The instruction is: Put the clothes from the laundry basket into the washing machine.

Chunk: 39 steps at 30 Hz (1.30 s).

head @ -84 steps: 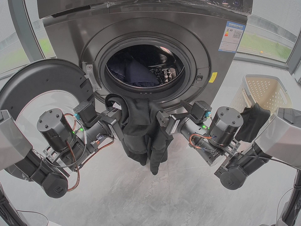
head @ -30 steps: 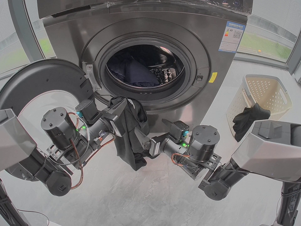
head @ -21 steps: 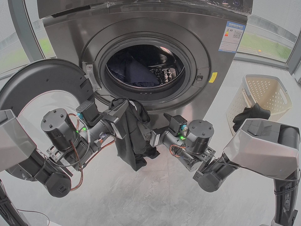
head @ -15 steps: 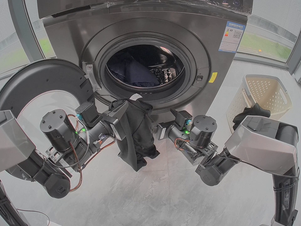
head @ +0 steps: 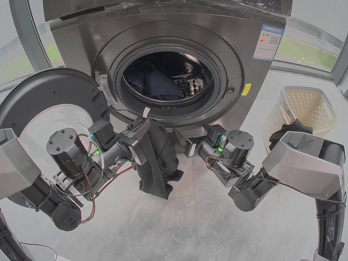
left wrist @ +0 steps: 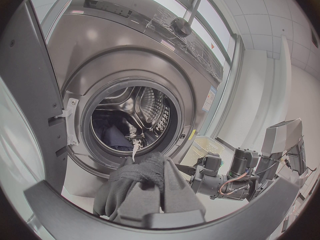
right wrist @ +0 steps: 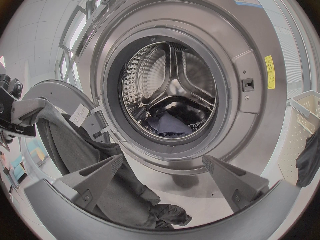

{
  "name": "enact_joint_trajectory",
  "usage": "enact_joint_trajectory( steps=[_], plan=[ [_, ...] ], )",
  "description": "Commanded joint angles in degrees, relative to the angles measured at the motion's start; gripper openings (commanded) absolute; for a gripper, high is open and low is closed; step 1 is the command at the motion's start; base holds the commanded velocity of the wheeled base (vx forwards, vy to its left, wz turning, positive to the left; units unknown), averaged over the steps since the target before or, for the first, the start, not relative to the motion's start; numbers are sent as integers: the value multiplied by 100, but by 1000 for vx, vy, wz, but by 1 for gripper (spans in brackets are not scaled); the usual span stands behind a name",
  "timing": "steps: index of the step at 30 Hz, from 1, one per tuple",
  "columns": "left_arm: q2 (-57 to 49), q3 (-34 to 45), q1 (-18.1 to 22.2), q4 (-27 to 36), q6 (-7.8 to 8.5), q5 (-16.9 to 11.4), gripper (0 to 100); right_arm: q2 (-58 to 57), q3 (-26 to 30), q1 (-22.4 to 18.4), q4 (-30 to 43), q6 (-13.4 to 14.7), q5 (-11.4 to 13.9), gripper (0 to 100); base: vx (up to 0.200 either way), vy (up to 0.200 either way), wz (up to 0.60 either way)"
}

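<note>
A black garment [head: 159,160] hangs from my left gripper [head: 142,127], which is shut on its top edge just below the washing machine's open porthole [head: 167,77]. In the left wrist view the cloth [left wrist: 140,175] bunches between the fingers [left wrist: 176,190], a white tag standing up from it. My right gripper [head: 179,138] sits beside the hanging garment, open, its fingers [right wrist: 96,174] spread wide with nothing between them. Dark blue clothes [head: 159,86] lie inside the drum. The laundry basket [head: 308,104] stands at the right with another black garment [head: 290,131] draped over its rim.
The round machine door [head: 47,95] stands swung open on the left, close behind my left arm. The grey tiled floor [head: 181,222] in front of the machine is bare. Windows run behind and to both sides of the machine.
The right gripper has moved down beside the black garment, still open. The garment still hangs from the left gripper alone, in about the same place.
</note>
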Motion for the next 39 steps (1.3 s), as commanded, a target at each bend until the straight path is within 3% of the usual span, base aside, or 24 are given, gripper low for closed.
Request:
enact_joint_trajectory(
  steps=[1,9,22,31,34,39],
  plan=[
    [-20,-7,-1,-14,-4,-32,0,84,26,41,3,4,1,100,0,0,0],
    [-55,11,-1,-14,5,-120,0,14,78,94,-41,30,36,100,0,0,0],
    [-20,11,43,-14,49,-129,0,-777,1124,313,-287,30,880,100,0,0,0],
    [-55,37,-1,-14,49,-129,0,-118,333,436,-181,-14,941,100,0,0,0],
    [-64,29,-1,-14,49,-129,0,146,34,375,-155,-31,1073,100,0,0,0],
    [-64,29,-1,-14,49,-129,0,190,-27,419,-199,-58,1187,100,0,0,0]
  ],
)
